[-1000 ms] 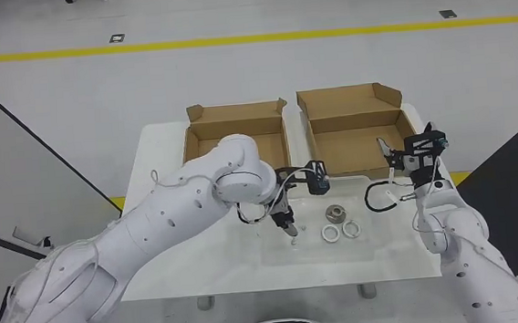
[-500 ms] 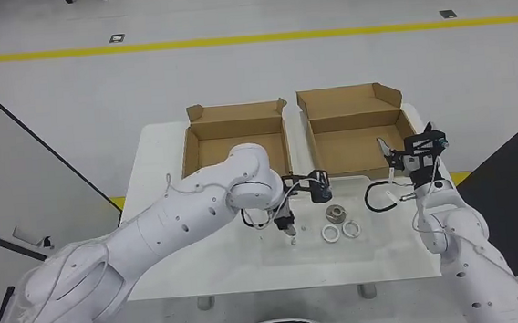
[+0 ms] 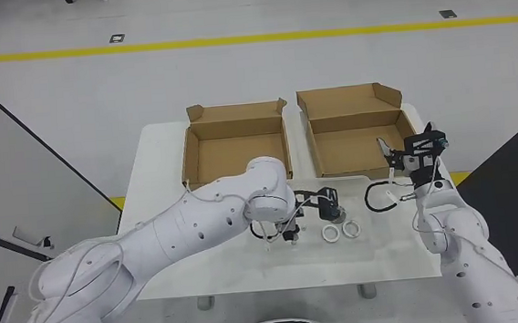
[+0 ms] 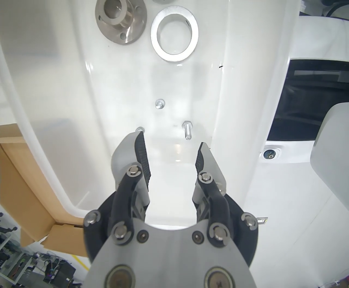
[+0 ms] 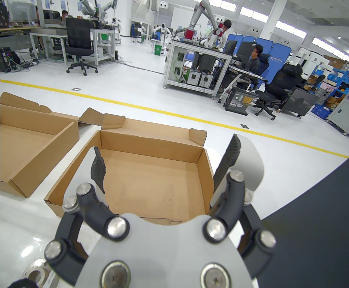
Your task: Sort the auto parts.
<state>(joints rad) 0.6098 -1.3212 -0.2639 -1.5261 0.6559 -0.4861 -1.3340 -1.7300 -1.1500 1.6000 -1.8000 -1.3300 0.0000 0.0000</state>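
Bolts [image 4: 187, 130] x3, rings [image 3: 331, 234] x2, flange [image 4: 128, 30] x1

The flange [image 4: 120, 20] is dull grey metal, the ring [image 4: 174, 30] beside it brighter and smooth. A bolt [image 4: 187, 129] is shiny metal. The tray [image 4: 177, 81] is glossy white plastic. The box [image 5: 152, 174] is matt brown cardboard.

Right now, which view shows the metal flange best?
The left wrist view: the flange is large, its holes clear, though cut by the frame edge. The top view shows it tiny beside the left arm. The right wrist view catches a cut-off metal part, perhaps it.
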